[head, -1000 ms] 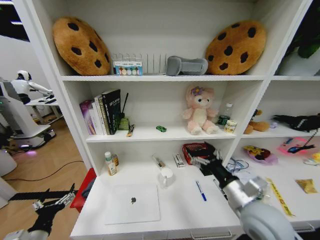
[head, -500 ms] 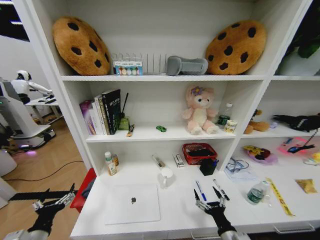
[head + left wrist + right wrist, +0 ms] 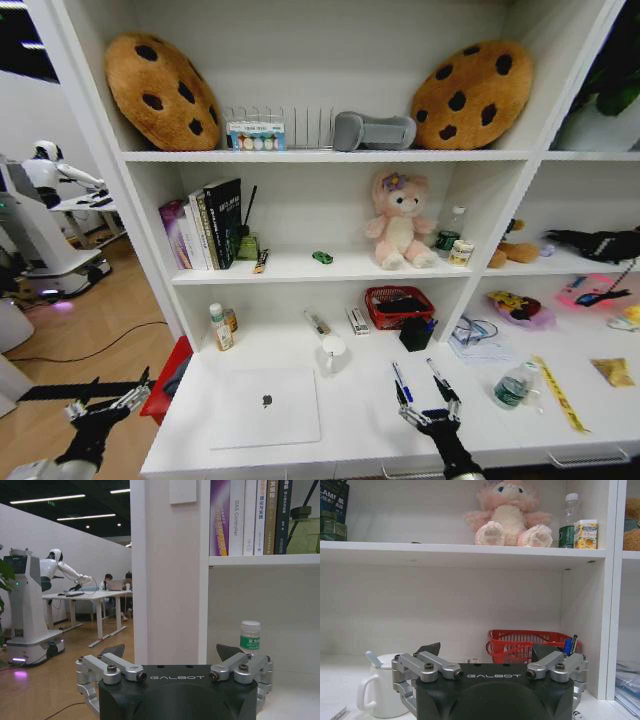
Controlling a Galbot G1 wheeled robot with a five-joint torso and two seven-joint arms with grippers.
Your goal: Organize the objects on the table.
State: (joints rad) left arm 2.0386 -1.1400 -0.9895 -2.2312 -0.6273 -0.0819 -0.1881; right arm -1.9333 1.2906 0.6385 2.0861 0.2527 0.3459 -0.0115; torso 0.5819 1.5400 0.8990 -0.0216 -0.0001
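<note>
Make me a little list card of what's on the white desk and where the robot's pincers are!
right pincer: open, over the table's front edge, near the blue pen and black pen
left pincer: open, off the table's left end
silver laptop: closed, flat
bottle: lying down
yellow strip: flat, right side

The yellow packet is too blurred to read.

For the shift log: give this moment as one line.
right gripper: open, low over table front edge, near blue pen and black pen | left gripper: open, parked off table's left end | laptop: closed
</note>
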